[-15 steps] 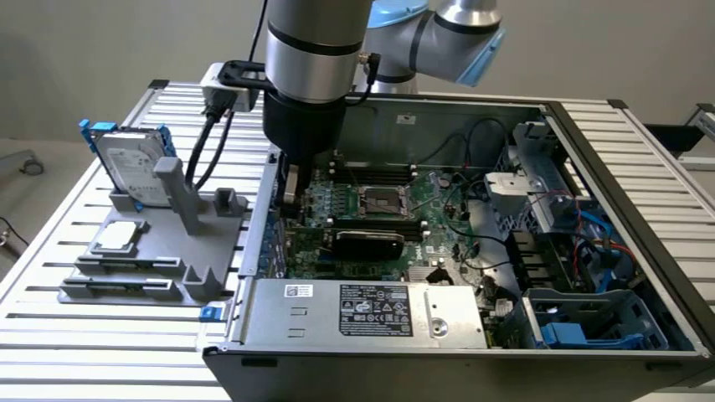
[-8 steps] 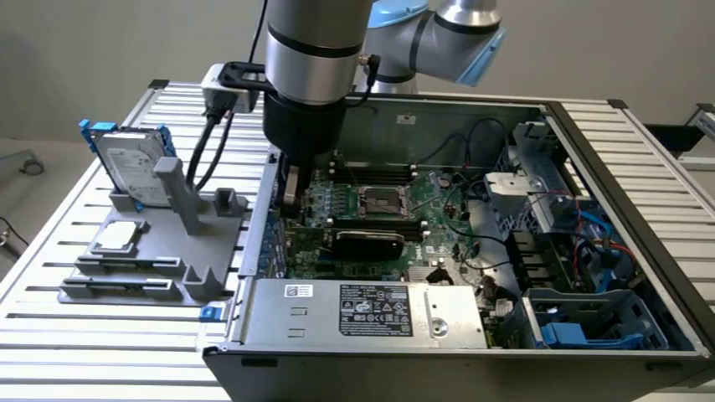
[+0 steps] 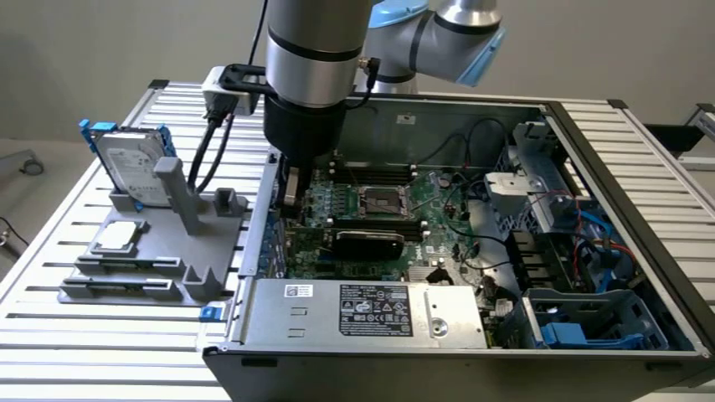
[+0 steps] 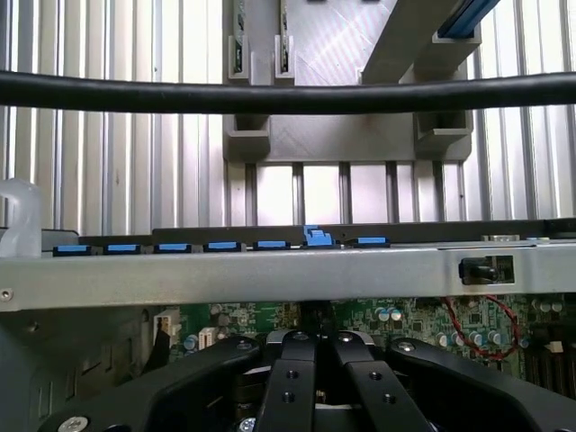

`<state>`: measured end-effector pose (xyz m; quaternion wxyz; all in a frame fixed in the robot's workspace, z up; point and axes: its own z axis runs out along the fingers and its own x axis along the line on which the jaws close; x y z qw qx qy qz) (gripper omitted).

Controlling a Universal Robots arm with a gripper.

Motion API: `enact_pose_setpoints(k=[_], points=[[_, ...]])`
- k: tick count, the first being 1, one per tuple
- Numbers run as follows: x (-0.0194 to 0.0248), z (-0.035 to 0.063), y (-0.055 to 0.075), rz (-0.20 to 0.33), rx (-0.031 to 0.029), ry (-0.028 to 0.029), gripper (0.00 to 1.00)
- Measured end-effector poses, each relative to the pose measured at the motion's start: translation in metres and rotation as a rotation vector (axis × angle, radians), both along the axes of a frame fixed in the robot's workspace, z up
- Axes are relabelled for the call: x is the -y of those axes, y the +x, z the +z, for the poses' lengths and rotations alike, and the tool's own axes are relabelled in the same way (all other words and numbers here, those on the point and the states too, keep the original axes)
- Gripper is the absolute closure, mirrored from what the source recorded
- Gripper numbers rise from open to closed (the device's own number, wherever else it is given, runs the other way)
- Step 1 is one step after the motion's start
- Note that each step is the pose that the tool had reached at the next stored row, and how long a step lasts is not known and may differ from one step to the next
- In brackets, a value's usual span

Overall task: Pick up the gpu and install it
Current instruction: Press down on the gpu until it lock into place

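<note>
Our gripper point(image 3: 293, 197) is down inside the open computer case point(image 3: 625, 159), right by the case wall on the exterior view's left. Its fingers point(image 4: 297, 378) are squeezed all the way together, and we cannot see anything between them. The gpu point(image 3: 367, 244) sits on the green motherboard point(image 3: 441, 197), standing on its edge so its bottom fits into the slot. The hard drive point(image 3: 129, 163) rests outside on the gray holder point(image 3: 146, 260), so parts stay neat.
</note>
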<state>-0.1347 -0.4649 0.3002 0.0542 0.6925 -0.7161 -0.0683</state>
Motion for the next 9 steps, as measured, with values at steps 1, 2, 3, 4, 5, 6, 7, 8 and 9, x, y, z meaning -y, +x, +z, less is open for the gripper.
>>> enact_pose_setpoints(k=[1, 2, 3, 4, 5, 6, 7, 8, 9], points=[[0.0000, -0.0002, 0.0000, 0.000, -0.0001, 0.0000, 0.89], [0.0000, -0.0004, -0.0002, 0.000, -0.0002, -0.0001, 0.89], [0.0000, -0.0007, -0.0004, 0.000, -0.0001, -0.0002, 0.89], [0.0000, -0.0009, -0.0008, 0.000, -0.0001, -0.0001, 0.89], [-0.0001, -0.0012, -0.0011, -0.001, -0.0006, 0.0007, 0.89], [-0.0001, -0.0017, -0.0016, -0.001, -0.0003, 0.0014, 0.89], [-0.0001, -0.0017, -0.0017, -0.002, -0.0004, 0.0011, 0.89], [-0.0001, -0.0016, -0.0017, -0.002, -0.0009, 0.0009, 0.89], [-0.0001, -0.0015, -0.0018, -0.002, -0.0012, 0.0007, 0.89]])
